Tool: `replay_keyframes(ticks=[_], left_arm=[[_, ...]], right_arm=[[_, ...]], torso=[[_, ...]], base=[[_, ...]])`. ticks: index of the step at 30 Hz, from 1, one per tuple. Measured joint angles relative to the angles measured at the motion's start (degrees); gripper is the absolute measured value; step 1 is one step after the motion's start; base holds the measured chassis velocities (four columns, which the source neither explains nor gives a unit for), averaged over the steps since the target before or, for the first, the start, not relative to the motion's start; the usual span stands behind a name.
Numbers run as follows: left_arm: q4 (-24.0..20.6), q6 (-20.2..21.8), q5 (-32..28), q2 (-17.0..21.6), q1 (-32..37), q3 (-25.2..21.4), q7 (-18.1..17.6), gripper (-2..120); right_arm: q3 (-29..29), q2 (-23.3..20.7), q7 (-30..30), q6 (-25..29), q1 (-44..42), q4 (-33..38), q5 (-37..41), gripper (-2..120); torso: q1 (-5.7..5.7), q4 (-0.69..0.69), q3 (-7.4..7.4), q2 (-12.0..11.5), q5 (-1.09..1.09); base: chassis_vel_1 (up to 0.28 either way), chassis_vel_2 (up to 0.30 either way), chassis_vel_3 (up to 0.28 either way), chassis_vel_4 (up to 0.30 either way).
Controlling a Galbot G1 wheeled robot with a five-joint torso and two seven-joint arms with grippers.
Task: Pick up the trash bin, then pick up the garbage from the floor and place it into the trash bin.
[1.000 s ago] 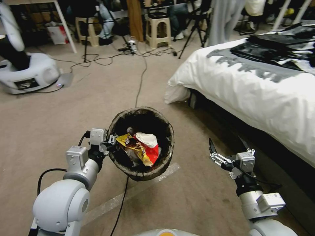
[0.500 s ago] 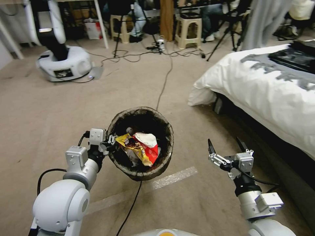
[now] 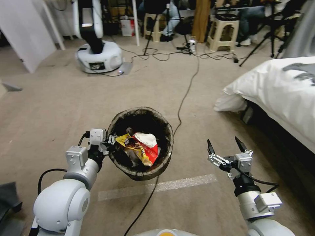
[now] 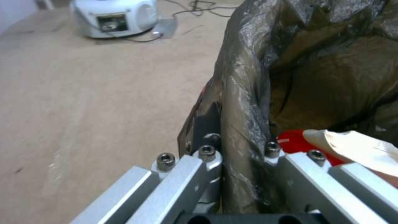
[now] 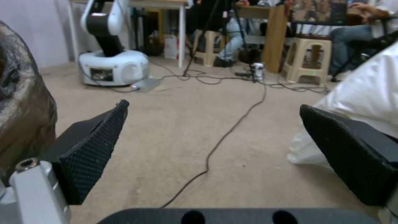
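Note:
The trash bin, lined with a dark brown bag, hangs in the air in front of me. My left gripper is shut on its near-left rim. In the left wrist view the left gripper pinches the liner-covered wall of the bin between its fingers. Garbage lies inside: a yellow wrapper, a red packet and white paper, also seen as red and white scraps. My right gripper is held open and empty over the carpet to the right of the bin. From the right wrist, that gripper has the bin at its side.
A white robot base stands on the carpet at the back left. A black cable runs across the floor under the bin. A bed with white bedding is on the right. Stools and tripods line the far side. A pale tape strip marks the floor.
The whole head view has slid to the right, so the camera has turned left. Both arms and the bin keep the same pose before me.

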Motion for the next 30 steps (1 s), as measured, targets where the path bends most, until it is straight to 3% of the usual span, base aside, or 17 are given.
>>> replay_keyframes(ticks=[22,30], left_arm=[[3.6,-2.1,1.6,-0.3,-0.3,1.3,0.2,2],[8.2,-1.4,2.1,-0.4,0.8,1.2,0.2,1]], right_arm=[[0.3,0.2,0.4,-0.1,-0.1,0.0,0.3,100],[0.0,0.7,0.9,-0.1,0.3,-0.3,0.3,100]], torso=[[0.01,-0.02,0.00,0.0,0.00],[0.00,0.00,0.00,0.0,-0.01]], base=[[0.065,0.065,0.058,0.055],[0.000,0.000,0.000,0.000]])
